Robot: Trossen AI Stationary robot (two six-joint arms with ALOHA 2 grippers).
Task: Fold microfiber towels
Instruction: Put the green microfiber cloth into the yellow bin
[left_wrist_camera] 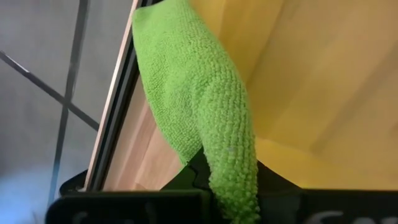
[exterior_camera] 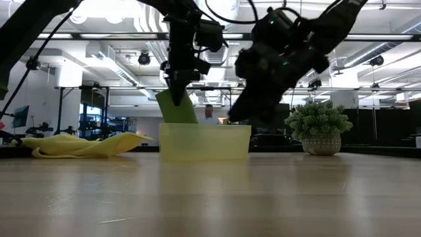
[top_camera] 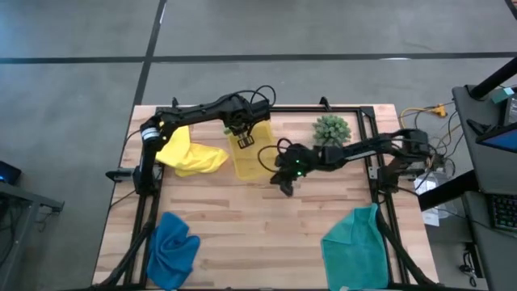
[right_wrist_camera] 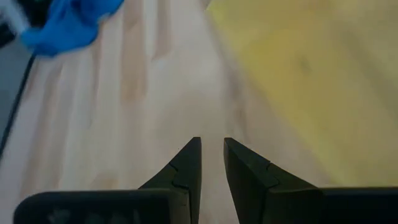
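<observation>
lime green towel (left_wrist_camera: pixel 211 118) pinched in closed left hand (top_camera: pixel 241 139), hanging straight down into bin (top_camera: pixel 252 158); right hand (top_camera: pixel 284 184) at four o'clock of bin, slightly parted, empty, near.

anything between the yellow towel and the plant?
The yellow-green bin, with the left gripper holding a lime towel over it; high view.

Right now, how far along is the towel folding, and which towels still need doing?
Nothing looks finished. The left hand is shut on the lime green towel, which hangs over the yellow-green bin. The right hand, slightly open and empty, hovers over the table beside the bin. The yellow towel, blue towel and teal towel all lie crumpled, so those three look unfolded.
</observation>
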